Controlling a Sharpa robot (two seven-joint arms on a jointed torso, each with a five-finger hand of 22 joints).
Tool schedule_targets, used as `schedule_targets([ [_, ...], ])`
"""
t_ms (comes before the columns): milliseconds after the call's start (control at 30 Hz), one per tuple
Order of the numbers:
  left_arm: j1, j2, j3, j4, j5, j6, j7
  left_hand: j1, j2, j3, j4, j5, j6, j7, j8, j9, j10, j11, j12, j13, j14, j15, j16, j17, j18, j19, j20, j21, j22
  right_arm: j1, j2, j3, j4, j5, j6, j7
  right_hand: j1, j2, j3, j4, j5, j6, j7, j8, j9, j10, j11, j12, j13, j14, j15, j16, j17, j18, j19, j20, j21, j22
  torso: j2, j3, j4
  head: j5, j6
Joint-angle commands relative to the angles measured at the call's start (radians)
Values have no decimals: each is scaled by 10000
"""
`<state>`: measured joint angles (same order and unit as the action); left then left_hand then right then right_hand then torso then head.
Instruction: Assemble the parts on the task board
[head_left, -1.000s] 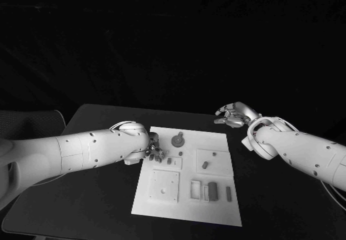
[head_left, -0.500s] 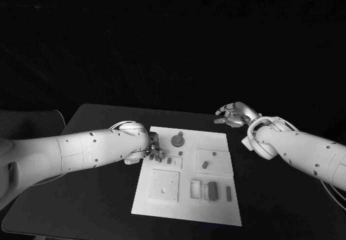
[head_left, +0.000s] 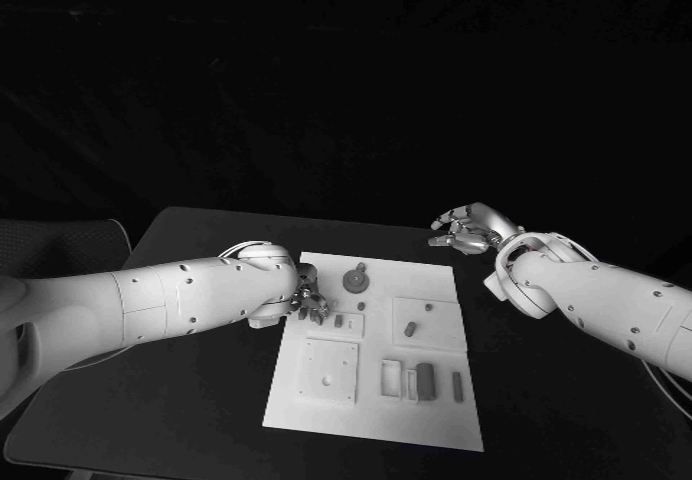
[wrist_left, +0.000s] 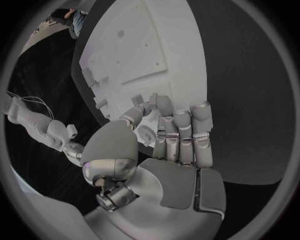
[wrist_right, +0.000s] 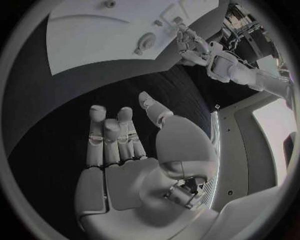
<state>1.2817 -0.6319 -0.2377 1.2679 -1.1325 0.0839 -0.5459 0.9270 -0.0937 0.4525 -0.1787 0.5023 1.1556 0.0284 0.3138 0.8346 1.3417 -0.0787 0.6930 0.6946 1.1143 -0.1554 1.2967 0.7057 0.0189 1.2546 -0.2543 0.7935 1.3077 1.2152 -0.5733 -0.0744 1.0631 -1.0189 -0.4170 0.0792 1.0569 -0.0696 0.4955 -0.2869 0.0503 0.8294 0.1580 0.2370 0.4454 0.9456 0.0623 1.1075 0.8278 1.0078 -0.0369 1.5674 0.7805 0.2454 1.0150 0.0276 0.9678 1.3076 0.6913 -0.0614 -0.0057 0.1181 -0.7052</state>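
Black table (head_left: 202, 400), task board (head_left: 378, 420) under left fingers (head_left: 307, 306).

Head camera: looking down at my black table (head_left: 202, 400) from above; left wrist camera: sitting close behind my left hand (wrist_left: 169, 135), facing the task board (wrist_left: 150, 45); right wrist camera: trailing my right hand (wrist_right: 125, 145), sharing that board (wrist_right: 94, 40).

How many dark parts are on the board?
At least 7: a round one at the far end, two small ones by the left hand, two mid-right, two near; more may be hidden.
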Motion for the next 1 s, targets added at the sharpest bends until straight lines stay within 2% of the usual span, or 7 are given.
schedule_targets([
  [33,1,20,5,10,63,-24,30,-155,-33,433,-509,-68,-39,13,-29,-2,-95,16,65,-4,39,-189,58,-7,520,41,-109,39,171,1,1,0,13,-73,112,30,-94,4,7,51,12,-130,207,55,-11,-5,40,67,-15,59,-22,8,-16,164,19,-79,-50,48,-1,1,-2,10,-1],
  [333,1,22,5,-1,95,-112,26,-407,-87,276,-290,-137,-36,19,-34,0,-111,15,93,-8,28,-191,73,-12,526,23,-112,40,170,1,-1,0,13,-73,105,31,-103,-3,6,51,12,-132,208,55,-13,-5,40,67,-16,59,-22,8,-17,164,19,-79,-50,48,-1,2,-2,6,2],
  [433,1,23,5,-2,96,-144,13,-480,-121,221,-204,-634,-43,10,-43,1,-135,10,112,-15,13,-201,80,-20,553,1,-132,37,170,1,-3,0,13,-73,105,28,-106,-4,6,51,12,-133,208,55,-13,-5,40,67,-16,59,-22,8,-17,164,19,-79,-50,48,-1,2,-4,1,5],
  [633,1,32,5,-3,114,-103,22,-340,-130,302,-274,-661,-64,14,-58,-3,-162,9,122,-22,-5,-206,82,-26,570,-24,-139,30,170,1,2,0,13,-73,108,23,-111,-6,7,52,13,-135,208,54,-15,-5,40,67,-17,59,-22,8,-18,164,19,-80,-51,48,-1,1,-2,-7,8],
  [800,1,37,5,-6,151,-99,39,-246,-126,350,-340,-570,-64,16,-59,-1,-171,10,142,-22,-11,-204,95,-26,569,-30,-133,36,173,1,1,0,17,-73,111,21,-115,-6,8,52,13,-136,208,54,-16,-5,40,67,-18,59,-22,7,-18,164,19,-80,-52,48,1,5,-2,-12,7],
  [867,1,38,5,-1,155,-117,39,-77,-62,414,-495,-143,-52,15,-51,9,-173,2,180,-19,-12,-205,123,-21,567,-18,-128,66,183,1,0,0,19,-73,112,21,-115,-6,9,52,13,-137,208,54,-17,-5,40,68,-18,59,-22,7,-18,164,19,-80,-52,48,2,6,-3,-13,6],
  [1000,1,47,5,4,155,-145,30,508,147,714,-882,90,-15,-8,-24,31,-145,-17,249,-12,14,-225,166,-15,566,21,-127,113,183,1,-5,0,26,-73,105,19,-116,-7,11,51,13,-138,208,54,-18,-5,40,68,-19,59,-22,7,-18,164,19,-81,-52,48,2,8,-7,-10,13],
])
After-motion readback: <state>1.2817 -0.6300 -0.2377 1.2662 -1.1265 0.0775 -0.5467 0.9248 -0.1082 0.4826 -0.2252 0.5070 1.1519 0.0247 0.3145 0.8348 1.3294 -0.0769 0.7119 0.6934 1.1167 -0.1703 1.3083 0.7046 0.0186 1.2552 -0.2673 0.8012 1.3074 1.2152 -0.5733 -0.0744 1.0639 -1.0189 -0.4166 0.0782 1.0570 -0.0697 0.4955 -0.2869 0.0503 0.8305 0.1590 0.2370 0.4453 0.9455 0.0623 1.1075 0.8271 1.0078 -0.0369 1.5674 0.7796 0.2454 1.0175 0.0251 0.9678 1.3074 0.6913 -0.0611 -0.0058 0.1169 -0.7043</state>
